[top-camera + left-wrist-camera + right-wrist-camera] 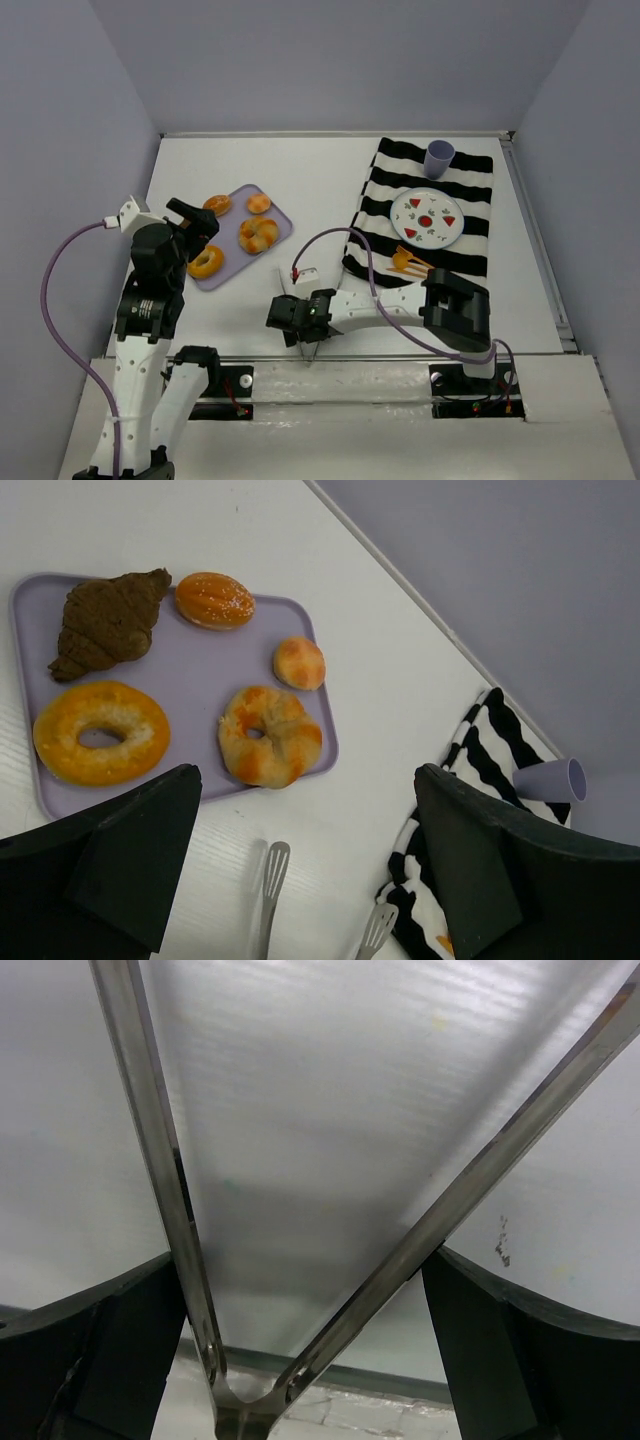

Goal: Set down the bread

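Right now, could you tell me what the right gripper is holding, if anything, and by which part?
The right gripper holds nothing yet; it is open around the metal tongs near their hinged end, its fingers outside both arms.

place: robot lab cell | signs: plain walls (330,60) enclosing white table (320,190), left arm (150,290) and right arm (400,305) bolted on

Over on the right side of the white table (330,180) we've got a black-and-white striped cloth (470,235) – a lilac cup (439,157) stands upright near its far edge. We can also spot an orange fork (405,262) lying on the cloth's near left part – well apart from the cup.
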Controlling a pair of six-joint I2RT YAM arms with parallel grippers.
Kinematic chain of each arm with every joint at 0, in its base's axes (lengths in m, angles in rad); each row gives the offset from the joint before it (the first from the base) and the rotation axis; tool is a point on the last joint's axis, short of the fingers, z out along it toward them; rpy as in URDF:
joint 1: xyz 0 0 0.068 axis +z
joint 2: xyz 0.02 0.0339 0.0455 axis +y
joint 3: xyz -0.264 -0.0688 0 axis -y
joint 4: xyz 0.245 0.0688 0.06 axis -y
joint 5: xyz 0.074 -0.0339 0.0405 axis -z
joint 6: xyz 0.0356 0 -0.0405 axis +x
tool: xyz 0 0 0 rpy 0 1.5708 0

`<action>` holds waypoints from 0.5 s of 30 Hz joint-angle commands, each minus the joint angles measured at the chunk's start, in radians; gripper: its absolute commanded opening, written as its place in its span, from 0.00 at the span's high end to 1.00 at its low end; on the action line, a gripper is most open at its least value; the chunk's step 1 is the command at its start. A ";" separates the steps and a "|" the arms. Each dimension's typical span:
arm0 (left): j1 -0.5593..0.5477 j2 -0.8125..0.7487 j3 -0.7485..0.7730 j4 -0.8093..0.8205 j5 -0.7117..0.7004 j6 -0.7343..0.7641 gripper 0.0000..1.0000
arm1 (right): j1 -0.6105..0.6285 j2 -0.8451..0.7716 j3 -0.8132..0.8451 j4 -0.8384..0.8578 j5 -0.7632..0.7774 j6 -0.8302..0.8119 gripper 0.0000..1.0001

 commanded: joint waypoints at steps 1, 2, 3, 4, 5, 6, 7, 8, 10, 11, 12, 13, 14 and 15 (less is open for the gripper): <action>-0.005 -0.008 0.001 0.019 -0.015 -0.004 0.01 | -0.034 0.033 0.022 0.010 0.010 0.018 0.00; -0.005 -0.008 0.001 0.017 -0.016 -0.004 0.01 | -0.046 0.043 0.031 0.007 0.005 0.012 0.00; -0.005 -0.008 0.002 0.014 -0.021 -0.005 0.01 | -0.063 0.054 0.039 -0.014 0.002 0.024 0.00; -0.005 -0.010 0.004 0.013 -0.027 -0.007 0.01 | -0.072 0.063 0.045 -0.025 -0.008 0.034 0.00; -0.005 -0.013 0.002 0.013 -0.030 -0.008 0.01 | -0.097 0.074 0.040 -0.040 -0.018 0.059 0.00; -0.005 -0.015 0.002 0.011 -0.038 -0.011 0.01 | -0.111 0.076 0.031 -0.039 -0.030 0.067 0.00; -0.005 -0.016 0.001 0.011 -0.039 -0.011 0.01 | -0.124 0.076 0.022 -0.040 -0.050 0.074 0.00; -0.005 -0.019 -0.001 0.009 -0.044 -0.014 0.01 | -0.137 0.077 0.007 -0.034 -0.056 0.074 0.00; -0.005 -0.024 -0.001 0.009 -0.051 -0.019 0.01 | -0.157 0.082 0.002 -0.030 -0.052 0.064 0.00; -0.005 -0.025 -0.001 0.009 -0.053 -0.019 0.01 | -0.157 0.083 0.003 -0.030 -0.038 0.059 0.00; -0.005 -0.025 -0.001 0.009 -0.054 -0.019 0.01 | -0.166 0.088 0.010 -0.028 -0.029 0.048 0.01; -0.005 -0.027 -0.001 0.008 -0.056 -0.020 0.01 | -0.166 0.089 0.016 -0.028 -0.016 0.042 0.05; -0.005 -0.028 -0.001 0.006 -0.058 -0.020 0.01 | -0.166 0.091 0.020 -0.021 -0.015 0.038 0.12; -0.005 -0.033 0.002 0.006 -0.062 -0.022 0.01 | -0.166 0.093 0.022 -0.008 -0.018 0.013 0.18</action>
